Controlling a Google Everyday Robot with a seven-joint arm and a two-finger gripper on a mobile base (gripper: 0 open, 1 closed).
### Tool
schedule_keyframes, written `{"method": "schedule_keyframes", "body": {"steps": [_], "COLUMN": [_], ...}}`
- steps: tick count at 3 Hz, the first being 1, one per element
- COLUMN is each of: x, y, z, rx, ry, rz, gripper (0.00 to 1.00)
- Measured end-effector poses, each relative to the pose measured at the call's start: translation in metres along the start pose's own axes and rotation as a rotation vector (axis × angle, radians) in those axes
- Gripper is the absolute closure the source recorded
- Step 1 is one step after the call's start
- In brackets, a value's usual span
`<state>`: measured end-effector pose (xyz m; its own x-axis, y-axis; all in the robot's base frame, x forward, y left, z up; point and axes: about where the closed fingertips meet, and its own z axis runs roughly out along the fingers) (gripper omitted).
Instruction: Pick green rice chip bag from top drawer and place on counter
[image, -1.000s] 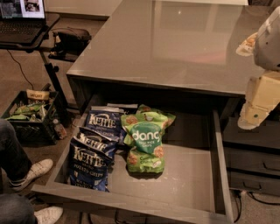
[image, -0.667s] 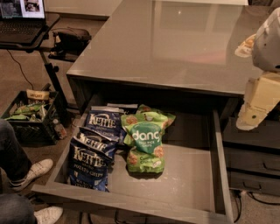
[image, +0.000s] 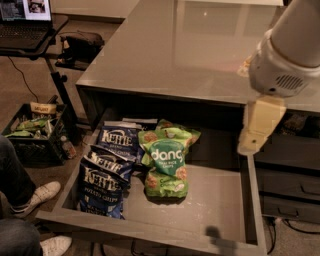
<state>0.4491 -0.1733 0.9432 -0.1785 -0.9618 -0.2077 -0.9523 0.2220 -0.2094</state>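
The green rice chip bag (image: 166, 159) lies in the open top drawer (image: 210, 202), near its middle. A look-alike green bag (image: 172, 134) shows partly beneath and behind it. Dark-blue Kettle bags (image: 104, 180) lie to their left. My gripper (image: 251, 142) hangs from the white arm at the right. It is above the drawer's right side, at the counter's front edge and well clear of the green bags. The glossy grey counter (image: 170, 50) spreads out behind the drawer.
Narrower dark stacked drawers (image: 287, 192) stand at the right. A black crate (image: 30, 135) with items sits on the floor at the left, below a laptop (image: 25, 20) on a stand. A person's legs and white shoes (image: 42, 192) are at the lower left.
The arm and gripper have moved left, from beyond the drawer's right side to over its right edge. The bags have not moved.
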Motion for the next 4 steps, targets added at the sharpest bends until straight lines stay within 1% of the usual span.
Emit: {"method": "schedule_keyframes", "body": {"steps": [1, 2, 3, 4], "x": [-0.025, -0.029, -0.053, -0.075], "y": [0.016, 0.018, 0.019, 0.009], "z": [0.049, 0.051, 0.085, 0.127], "rx": [-0.093, -0.082, -0.094, -0.1], "ry": [0.009, -0.007, -0.033, -0.03], "rz": [-0.032, -0.036, -0.043, -0.052], "gripper": [0.0, 0.0, 0.0, 0.0]}}
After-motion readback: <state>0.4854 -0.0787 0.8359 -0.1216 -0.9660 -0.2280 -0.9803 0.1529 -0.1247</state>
